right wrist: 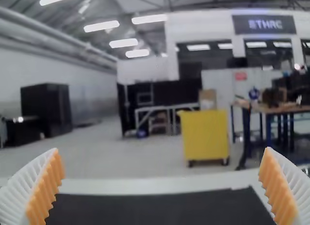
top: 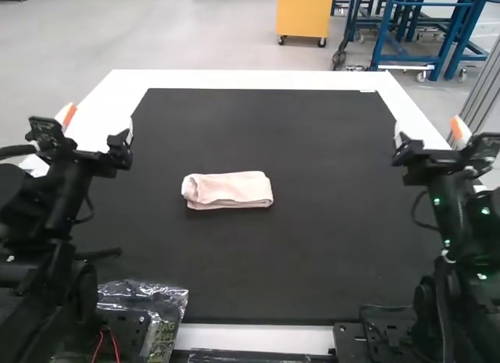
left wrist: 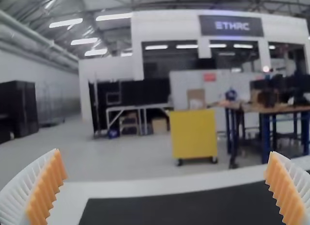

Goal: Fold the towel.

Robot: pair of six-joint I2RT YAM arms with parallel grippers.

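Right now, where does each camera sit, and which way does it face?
High: above and behind both arms, facing forward and down at the towel; arms visible.
Left wrist: on the left arm, facing forward across the mat; own fingers, apart.
Right wrist: on the right arm, facing likewise; own fingers, apart.
Wrist views share the mat's far edge.

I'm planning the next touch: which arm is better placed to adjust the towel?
Probably the left: the folded towel lies nearer the left gripper than the right gripper, and both are open and empty.
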